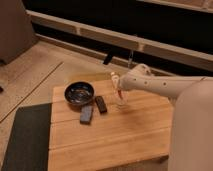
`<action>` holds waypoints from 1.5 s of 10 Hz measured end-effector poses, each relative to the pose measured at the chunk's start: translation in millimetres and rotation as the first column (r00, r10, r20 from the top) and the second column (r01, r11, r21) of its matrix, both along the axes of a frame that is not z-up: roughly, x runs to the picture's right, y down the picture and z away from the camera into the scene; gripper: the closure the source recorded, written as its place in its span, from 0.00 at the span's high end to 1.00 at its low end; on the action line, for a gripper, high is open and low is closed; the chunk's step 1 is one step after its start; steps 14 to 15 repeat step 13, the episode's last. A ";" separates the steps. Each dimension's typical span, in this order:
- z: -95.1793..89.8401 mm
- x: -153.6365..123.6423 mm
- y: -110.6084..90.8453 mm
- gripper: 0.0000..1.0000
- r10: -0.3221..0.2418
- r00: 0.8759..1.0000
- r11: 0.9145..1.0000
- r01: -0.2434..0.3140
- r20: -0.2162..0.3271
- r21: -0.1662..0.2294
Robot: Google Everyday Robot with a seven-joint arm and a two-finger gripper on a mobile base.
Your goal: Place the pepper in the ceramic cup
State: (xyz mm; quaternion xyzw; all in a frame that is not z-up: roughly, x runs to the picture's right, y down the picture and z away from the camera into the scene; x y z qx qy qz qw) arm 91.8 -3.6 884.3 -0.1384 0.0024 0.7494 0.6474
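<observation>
Where the pale speckled floor [40,65] meets a dark mat [25,135], a light wooden table [115,135] of broad planks fills the middle of the view, and the robot's white arm [165,86] reaches in over its far right part from the right edge. The arm ends in the gripper [119,92], which hangs above the table's back edge, just right of centre, pointing downward.

On the table's far left sits a wide dark blue bowl [79,93], the biggest thing on the boards. Just in front of it lie two small flat bars side by side: a grey-blue one [86,114] to the left and a black one [101,104] to the right, slightly angled, close to each other but apart.

Directly below the gripper stands the ceramic cup [121,103], small and pale, well right of the bowl and just right of the black bar. The pepper [120,93] shows as a thin red-orange streak at the gripper's tip, hanging lengthwise right over the cup's mouth; the gripper has opened to let it go. Whether the pepper's lower end already dips inside the cup's rim cannot be told.
</observation>
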 end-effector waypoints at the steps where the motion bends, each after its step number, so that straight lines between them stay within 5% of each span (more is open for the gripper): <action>1: 0.4 -0.7 0.6 0.66 0.003 1.000 1.000 -0.003 0.003 -0.003; 15: -2.1 -1.3 4.0 0.66 0.021 1.000 1.000 -0.021 0.016 -0.011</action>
